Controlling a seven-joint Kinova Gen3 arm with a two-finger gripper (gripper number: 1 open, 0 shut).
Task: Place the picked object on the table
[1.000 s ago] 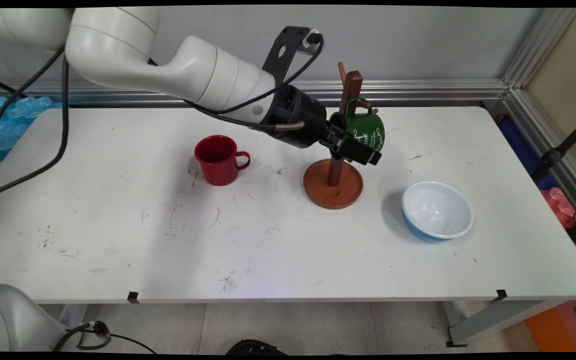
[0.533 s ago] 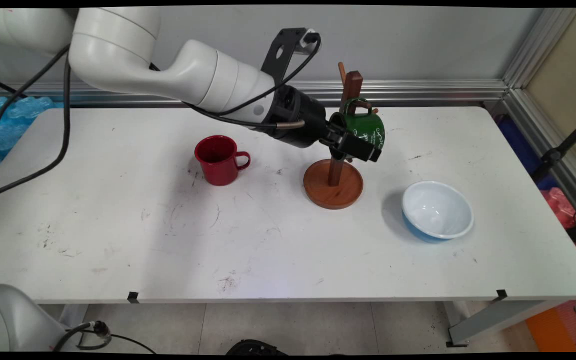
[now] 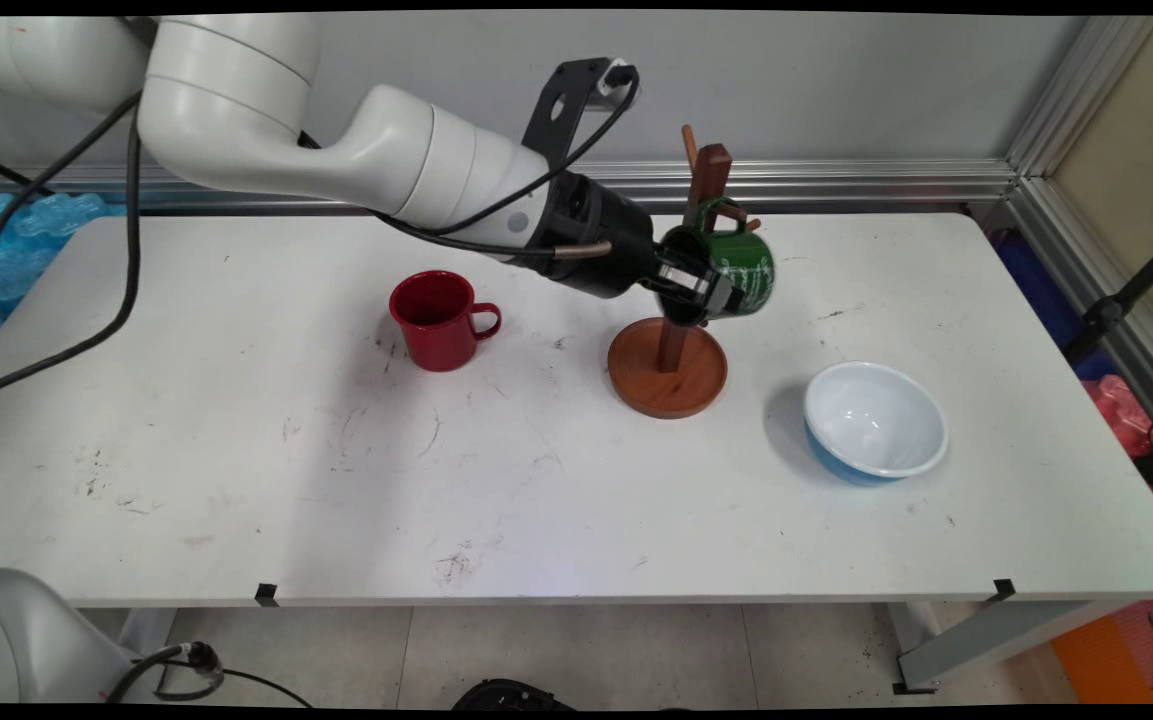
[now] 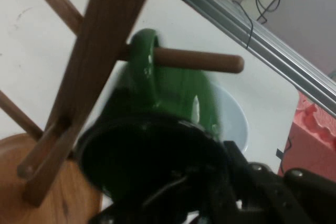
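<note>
There we saw the black two-finger pincer (image 3: 704,290) pinching the rim of the green enamel mug (image 3: 736,262), whose handle hung on a peg of the wooden mug tree (image 3: 671,345) toward the worktop's far edge, mouth facing the pincer.

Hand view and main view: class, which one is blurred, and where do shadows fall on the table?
Hand view: the green mug and gripper are soft and smeared, while the wooden peg is fairly clear. Main view: sharp; soft shadows lie left of the red mug and left of the bowl.
</note>
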